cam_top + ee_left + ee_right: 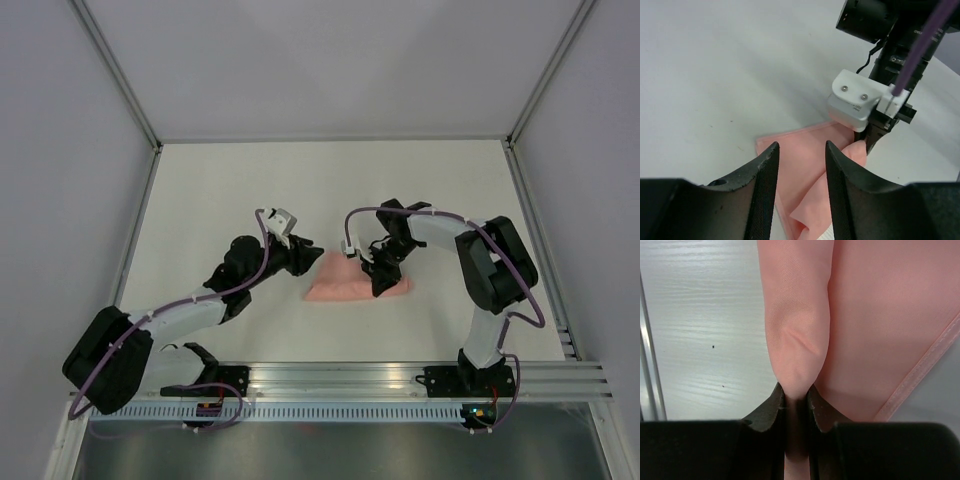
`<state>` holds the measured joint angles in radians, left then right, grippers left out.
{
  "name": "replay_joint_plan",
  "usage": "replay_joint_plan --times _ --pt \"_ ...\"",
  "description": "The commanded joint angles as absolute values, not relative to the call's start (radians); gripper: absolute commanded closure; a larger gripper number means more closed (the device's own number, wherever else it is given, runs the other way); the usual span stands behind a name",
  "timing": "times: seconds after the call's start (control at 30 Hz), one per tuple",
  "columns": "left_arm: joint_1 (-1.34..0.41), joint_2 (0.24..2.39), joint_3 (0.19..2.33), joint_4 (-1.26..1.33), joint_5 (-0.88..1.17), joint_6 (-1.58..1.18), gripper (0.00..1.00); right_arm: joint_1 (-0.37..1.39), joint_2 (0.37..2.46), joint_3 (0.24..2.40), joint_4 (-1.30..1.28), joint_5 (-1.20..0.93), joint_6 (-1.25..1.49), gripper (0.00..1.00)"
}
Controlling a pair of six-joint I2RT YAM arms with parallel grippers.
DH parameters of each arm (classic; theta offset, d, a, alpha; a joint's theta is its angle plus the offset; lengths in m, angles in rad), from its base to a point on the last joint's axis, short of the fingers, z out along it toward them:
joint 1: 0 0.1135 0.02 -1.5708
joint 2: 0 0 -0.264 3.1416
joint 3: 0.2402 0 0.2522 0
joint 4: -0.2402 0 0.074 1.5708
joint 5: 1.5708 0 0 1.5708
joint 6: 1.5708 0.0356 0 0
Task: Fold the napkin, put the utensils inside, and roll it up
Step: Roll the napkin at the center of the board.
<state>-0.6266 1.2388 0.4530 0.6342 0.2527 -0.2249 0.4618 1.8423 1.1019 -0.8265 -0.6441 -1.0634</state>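
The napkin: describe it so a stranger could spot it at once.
On the white table, look at the middle. The napkin is a salmon-pink cloth lying bunched there, one fold pinched in the right gripper. It is the only pink thing in view.

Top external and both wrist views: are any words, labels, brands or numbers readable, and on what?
None can be read.
Faint pale print on the right arm's black wrist housing, in the left wrist view: too small and blurred to read.
No markings on the napkin or the table.
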Motion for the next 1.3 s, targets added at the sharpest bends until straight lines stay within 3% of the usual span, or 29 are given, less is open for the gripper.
replay_joint_plan --times 0.0,0.27,0.5,0.83,1.27 --pt "-0.65 1.157 0.428 0.661 0.143 -0.111 0.53 0.443 2.017 1.103 -0.948 -0.551 -1.118 1.0" --pt "-0.83 1.17 0.445 0.552 0.037 0.165 0.5 0.413 2.175 1.262 -1.046 -0.569 -1.095 0.99" --pt "-1.027 1.376 0.5 0.529 -0.069 0.371 0.46 0.403 2.23 1.311 -1.063 -0.575 -1.075 0.99" --pt "-1.117 1.566 0.584 0.577 -0.037 0.503 0.34 0.388 2.269 1.356 -1.091 -0.58 -1.058 0.99" --pt "-1.152 1.713 0.646 0.529 -0.006 0.565 0.36 0.374 2.292 1.387 -1.095 -0.589 -1.037 1.0"
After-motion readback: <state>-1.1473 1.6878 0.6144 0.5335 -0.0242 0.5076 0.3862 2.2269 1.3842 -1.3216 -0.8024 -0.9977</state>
